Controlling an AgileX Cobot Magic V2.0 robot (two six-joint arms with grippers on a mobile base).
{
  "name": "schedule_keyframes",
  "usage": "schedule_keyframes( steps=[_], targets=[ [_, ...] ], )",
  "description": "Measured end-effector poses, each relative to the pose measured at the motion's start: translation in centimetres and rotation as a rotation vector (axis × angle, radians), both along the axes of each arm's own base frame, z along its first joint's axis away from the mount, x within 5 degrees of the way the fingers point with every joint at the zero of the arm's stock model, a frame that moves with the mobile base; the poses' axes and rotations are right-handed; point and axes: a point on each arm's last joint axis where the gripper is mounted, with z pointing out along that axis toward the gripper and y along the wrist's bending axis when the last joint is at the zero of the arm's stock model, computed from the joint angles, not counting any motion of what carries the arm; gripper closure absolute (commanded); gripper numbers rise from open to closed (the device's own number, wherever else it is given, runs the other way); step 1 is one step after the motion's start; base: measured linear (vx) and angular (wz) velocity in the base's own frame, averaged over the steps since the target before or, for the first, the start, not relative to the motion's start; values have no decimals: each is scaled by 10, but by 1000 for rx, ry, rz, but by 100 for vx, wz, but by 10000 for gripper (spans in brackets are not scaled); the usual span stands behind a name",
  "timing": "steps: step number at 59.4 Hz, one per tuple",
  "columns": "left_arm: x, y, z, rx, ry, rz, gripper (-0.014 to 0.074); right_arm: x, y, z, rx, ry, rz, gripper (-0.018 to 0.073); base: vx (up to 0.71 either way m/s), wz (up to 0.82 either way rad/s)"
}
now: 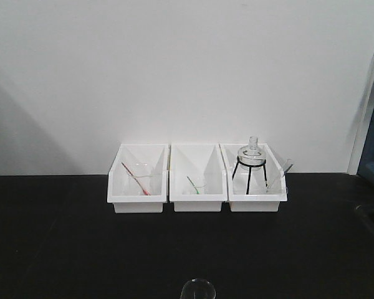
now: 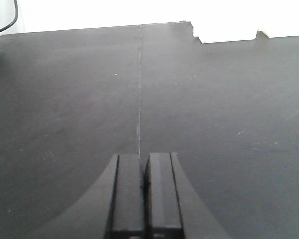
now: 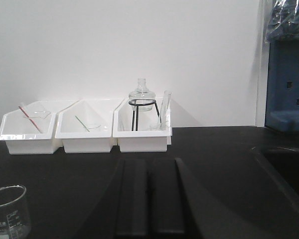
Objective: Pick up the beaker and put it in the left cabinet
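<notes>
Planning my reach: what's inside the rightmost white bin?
A glass flask on a black tripod, plus a leaning glass tube. The front wall of the bin hides its floor.

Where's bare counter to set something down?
There is a wide bare strip of black counter between the three white bins and the beaker in the foreground, and more left of the bins. It is crowded inside the bins: each holds glassware. The right side narrows toward a recessed edge.

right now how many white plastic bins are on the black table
3, in a row: left white plastic bin, middle bin, right bin holding a round glass flask. None appear hidden.
</notes>
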Motion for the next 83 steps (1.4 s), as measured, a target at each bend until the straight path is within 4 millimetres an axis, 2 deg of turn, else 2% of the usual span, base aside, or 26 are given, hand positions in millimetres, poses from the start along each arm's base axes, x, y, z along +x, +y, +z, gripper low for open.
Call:
schedule_keyframes(
  steps=[16,21,31,35,39,45,51,57,68,77,83],
  targets=[
    [0,0,0,0,0,0,593,-1,1,5,-26,-53,4,565,0,0],
    [0,0,0,0,0,0,593,-2,1,13,-37,-81,2,565,0,0],
    [0,0,0,0,0,0,593,-1,1,72,-77,-177,-5,565,0,0],
    [0,0,0,0,0,0,593,11,2,96,-113,-178,-7,565,0,0],
    [0,0,0,0,0,0,593,28,4,112,-130,-164,-3,565,0,0],
    [0,0,0,0,0,0,593,51,7,126,-141,-154,5,563,0,0],
    [0,0,0,0,0,0,593,74,10,127,-143,-130,16,559,0,0],
    [0,0,0,0,0,0,593,88,12,122,-141,-110,25,555,0,0],
    [0,0,0,0,0,0,593,102,13,114,-98,-74,38,492,0,0],
    [0,0,0,0,0,0,593,105,14,113,-71,-64,43,354,0,0],
    [0,0,0,0,0,0,593,105,14,112,-68,-63,43,194,0,0]
  ],
)
